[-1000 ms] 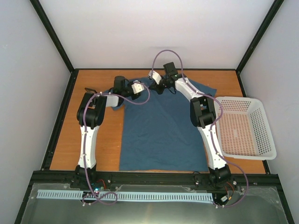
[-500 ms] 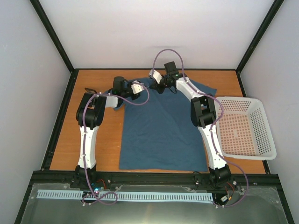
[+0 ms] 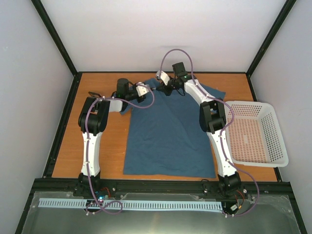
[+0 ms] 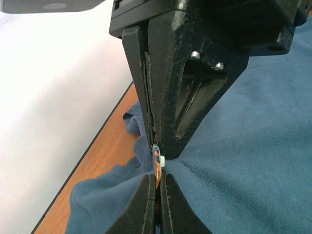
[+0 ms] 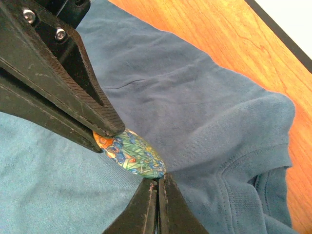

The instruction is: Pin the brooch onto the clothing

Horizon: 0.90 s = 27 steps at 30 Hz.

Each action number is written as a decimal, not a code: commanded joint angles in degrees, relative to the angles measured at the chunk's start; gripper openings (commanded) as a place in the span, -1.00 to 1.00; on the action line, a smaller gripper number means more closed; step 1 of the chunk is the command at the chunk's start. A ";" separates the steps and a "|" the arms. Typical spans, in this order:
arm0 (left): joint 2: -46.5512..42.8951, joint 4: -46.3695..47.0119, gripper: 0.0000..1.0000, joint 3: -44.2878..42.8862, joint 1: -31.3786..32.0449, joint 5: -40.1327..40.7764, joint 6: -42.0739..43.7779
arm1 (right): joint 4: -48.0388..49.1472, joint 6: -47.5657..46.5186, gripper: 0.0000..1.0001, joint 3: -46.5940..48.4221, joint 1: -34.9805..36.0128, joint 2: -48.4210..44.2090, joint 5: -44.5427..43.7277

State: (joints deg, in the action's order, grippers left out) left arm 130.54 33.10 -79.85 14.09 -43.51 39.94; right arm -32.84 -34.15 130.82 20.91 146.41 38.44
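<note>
Brooch, at far end of T-shirt, one end pinched by left hand, other by right hand; likely risk: opposed pulls slipping it free, bunching fabric.

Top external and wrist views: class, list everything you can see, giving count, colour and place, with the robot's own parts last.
T-shirt: one, dark teal-blue, spread flat mid-table.
brooch: one, green, blue and orange pattern, on the shirt near its collar.
basket: one, white mesh, at the table's right edge.
small black object: one, black, far left, beside the left arm.
table: one, orange-brown wood, black frame.
left arm: one, white and black, near-left base.
right arm: one, white and black, near-right base.
left gripper: one, black, shut on the brooch.
right gripper: one, black, shut on the brooch's opposite edge.
</note>
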 commanded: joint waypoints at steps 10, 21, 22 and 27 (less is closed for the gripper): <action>-1.22 1.73 -0.99 -2.63 0.68 -10.75 -5.26 | 1.74 0.09 -0.95 2.10 0.25 1.14 2.14; -0.37 1.13 -0.99 -4.08 0.94 -14.81 -7.70 | 1.72 0.79 -0.95 4.83 0.58 2.88 0.86; -0.37 1.36 -0.99 -4.15 0.94 -15.34 -8.16 | 1.74 0.85 -0.95 4.92 0.62 2.99 0.63; -0.57 4.33 -0.99 -3.56 0.94 -17.17 -12.16 | 1.46 0.35 -0.95 4.97 0.94 3.59 -0.99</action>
State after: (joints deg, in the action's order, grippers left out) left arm 130.56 33.52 -81.93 13.21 -50.17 32.01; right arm -34.68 -33.78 133.67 20.86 147.59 39.48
